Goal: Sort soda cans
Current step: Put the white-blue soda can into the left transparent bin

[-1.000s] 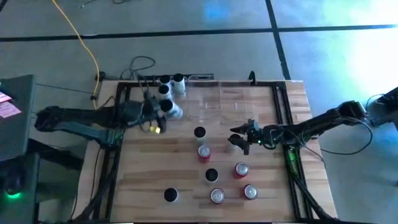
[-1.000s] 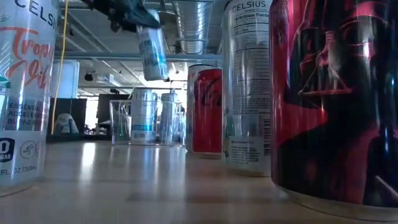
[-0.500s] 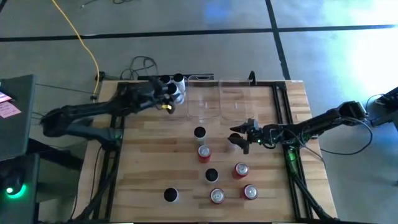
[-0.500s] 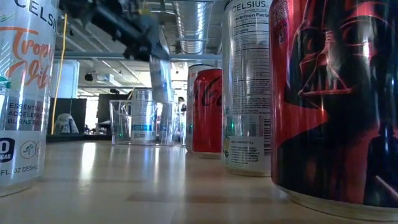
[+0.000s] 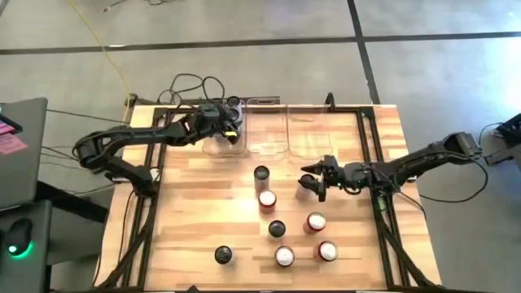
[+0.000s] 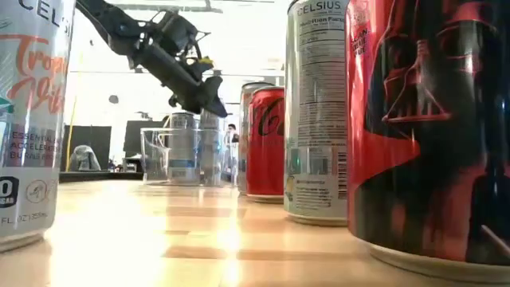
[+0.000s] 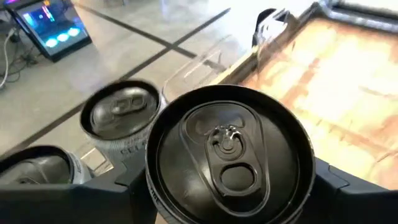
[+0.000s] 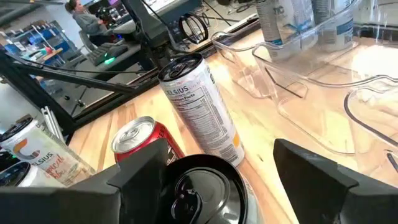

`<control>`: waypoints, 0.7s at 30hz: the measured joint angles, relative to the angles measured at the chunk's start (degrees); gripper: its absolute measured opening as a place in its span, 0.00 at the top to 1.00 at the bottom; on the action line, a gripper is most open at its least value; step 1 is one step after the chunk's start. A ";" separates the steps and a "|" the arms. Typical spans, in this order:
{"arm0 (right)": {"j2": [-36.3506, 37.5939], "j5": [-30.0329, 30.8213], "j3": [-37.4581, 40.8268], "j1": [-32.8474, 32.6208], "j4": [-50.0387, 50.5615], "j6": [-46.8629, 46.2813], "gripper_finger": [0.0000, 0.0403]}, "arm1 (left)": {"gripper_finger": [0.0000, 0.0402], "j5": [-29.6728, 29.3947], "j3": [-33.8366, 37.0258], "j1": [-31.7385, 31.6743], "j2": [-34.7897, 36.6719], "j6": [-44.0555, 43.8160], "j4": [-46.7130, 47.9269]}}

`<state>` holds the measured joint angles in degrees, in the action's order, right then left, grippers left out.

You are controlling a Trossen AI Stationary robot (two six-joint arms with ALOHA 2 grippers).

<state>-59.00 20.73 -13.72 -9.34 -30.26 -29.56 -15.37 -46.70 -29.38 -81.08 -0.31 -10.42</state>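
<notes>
The left gripper (image 5: 230,130) is clamped around a dark-topped silver can (image 7: 229,160), holding it down inside the clear bin (image 5: 218,143) at the table's far left, beside other silver cans (image 7: 122,117) already in it. The right gripper (image 5: 313,181) hovers at mid-table with fingers spread wide around another dark-topped can (image 8: 202,190), not closed on it. Red cans (image 5: 316,221) and silver cans (image 5: 261,173) stand loose on the wooden table (image 5: 195,212) nearby.

Loose cans (image 5: 277,229) before the bins (image 5: 268,137)

Left claw (image 7: 227,186) fingertips hidden under dark-topped can (image 7: 229,158); neighbouring can (image 7: 34,171) cut by edge.
</notes>
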 joint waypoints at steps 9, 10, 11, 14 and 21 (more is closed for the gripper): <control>0.00 -0.02 0.00 -0.03 0.22 -0.02 0.22 | 0.37 1.70 -0.11 -1.88 -2.27 -0.38 -2.38; 0.00 -0.02 0.00 -0.03 0.24 -0.04 0.22 | 0.37 1.70 -0.11 -1.94 -2.27 -0.40 -2.33; 0.00 -0.02 0.00 -0.03 0.22 -0.02 0.22 | 0.37 1.70 -0.11 -2.03 -2.27 -0.39 -2.26; -0.02 -0.04 0.00 -0.03 0.23 -0.03 0.22 | 0.37 1.68 -0.13 -2.13 -2.27 -0.21 -2.01; -0.02 -0.04 0.00 -0.03 0.24 -0.06 0.22 | 0.37 1.65 -0.13 -2.13 -2.29 0.76 -0.99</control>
<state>-59.02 20.69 -13.72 -9.37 -30.02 -29.63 -13.72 -46.83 -31.51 -83.37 0.44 -11.41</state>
